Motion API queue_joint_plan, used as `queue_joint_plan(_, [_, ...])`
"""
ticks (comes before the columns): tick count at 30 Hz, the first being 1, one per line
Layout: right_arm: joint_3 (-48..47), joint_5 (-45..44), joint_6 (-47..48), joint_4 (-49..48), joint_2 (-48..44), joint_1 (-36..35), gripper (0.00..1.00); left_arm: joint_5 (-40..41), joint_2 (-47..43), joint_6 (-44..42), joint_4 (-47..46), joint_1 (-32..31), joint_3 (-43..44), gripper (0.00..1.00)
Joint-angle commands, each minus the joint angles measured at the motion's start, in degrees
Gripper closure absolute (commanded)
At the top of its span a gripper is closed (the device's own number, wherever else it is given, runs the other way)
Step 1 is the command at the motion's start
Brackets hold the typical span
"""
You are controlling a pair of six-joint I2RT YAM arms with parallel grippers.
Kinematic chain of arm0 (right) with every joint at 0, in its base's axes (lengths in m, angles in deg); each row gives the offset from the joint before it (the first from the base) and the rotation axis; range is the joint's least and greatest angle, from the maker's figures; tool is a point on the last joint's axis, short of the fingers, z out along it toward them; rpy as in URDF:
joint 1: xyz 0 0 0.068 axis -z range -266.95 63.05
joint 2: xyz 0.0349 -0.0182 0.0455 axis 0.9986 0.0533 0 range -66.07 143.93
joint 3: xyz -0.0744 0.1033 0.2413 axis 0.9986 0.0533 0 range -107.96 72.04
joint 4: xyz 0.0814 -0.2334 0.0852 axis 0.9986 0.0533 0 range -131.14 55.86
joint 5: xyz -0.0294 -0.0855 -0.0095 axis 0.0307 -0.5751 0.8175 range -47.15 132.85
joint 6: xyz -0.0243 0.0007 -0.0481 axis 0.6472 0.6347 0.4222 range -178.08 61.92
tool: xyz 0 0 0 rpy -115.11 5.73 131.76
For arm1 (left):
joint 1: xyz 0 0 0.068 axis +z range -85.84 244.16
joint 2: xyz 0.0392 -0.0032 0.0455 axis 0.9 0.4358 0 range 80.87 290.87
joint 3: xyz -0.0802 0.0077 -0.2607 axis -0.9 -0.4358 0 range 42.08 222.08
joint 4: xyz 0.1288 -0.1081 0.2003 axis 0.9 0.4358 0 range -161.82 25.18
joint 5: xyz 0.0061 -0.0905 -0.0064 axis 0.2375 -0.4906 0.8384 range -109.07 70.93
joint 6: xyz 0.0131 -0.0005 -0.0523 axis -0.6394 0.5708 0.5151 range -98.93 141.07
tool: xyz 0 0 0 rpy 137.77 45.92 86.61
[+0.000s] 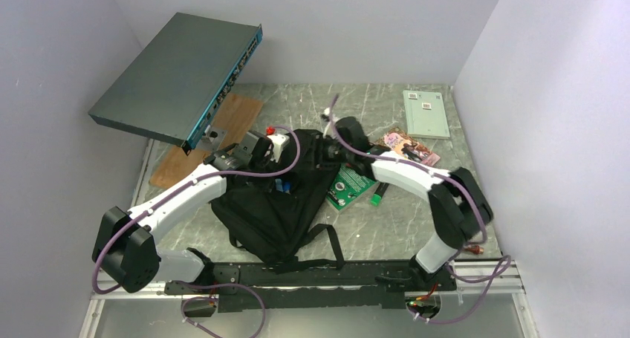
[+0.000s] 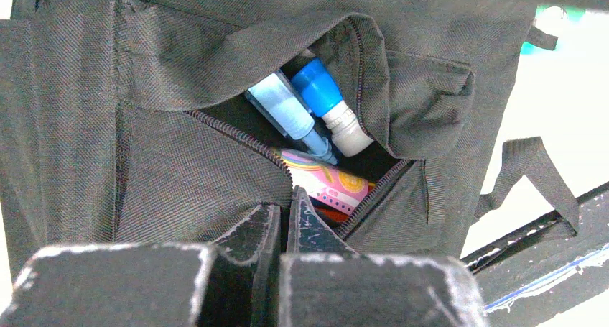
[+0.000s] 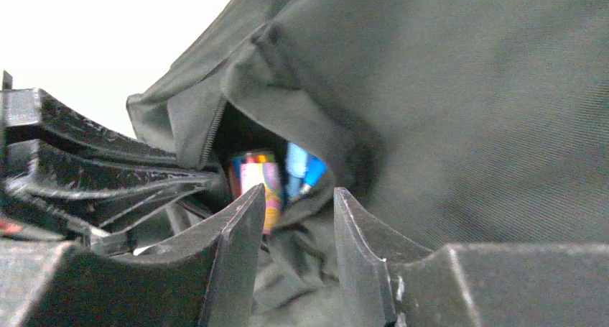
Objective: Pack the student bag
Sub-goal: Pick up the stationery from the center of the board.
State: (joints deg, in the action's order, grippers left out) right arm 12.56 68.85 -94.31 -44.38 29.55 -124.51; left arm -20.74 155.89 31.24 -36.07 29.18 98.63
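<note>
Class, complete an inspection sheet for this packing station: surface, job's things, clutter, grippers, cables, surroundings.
Surface: grey marbled table; wooden board at far left.
Job's things: student bag lying in the middle; front pocket open, blue markers inside.
Clutter: green book, pink book, pale green box, grey metal case.
Grippers: left gripper jaws together at the pocket edge; right gripper open over bag fabric.
Cables: purple cables along both arms.
Surroundings: plain pale walls.

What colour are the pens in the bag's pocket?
Blue. The pens show best in the left wrist view.
</note>
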Motion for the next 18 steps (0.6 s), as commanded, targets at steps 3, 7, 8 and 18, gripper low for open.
queue_joint_plan(3, [5.78,-23.51,8.16,12.27,-15.91,3.43,0.53,-0.70,-1.53,-0.81,-3.19,-0.26,1.43,1.00])
queue_joint_plan(7, [13.14,-45.08,-0.42,20.79,-23.97,4.83,0.50,-1.28,-0.60,-0.68,-2.96,-0.26,2.04,1.00])
queue_joint_plan(8, [15.11,-50.20,-2.92,22.56,-26.21,5.00,0.50,-1.54,-0.47,-0.73,-3.04,-0.22,2.14,1.00])
queue_joint_plan(18, [31.50,-61.18,-16.89,26.30,-43.01,5.93,0.35,-3.17,0.74,-0.44,-3.00,-0.26,2.86,1.00])
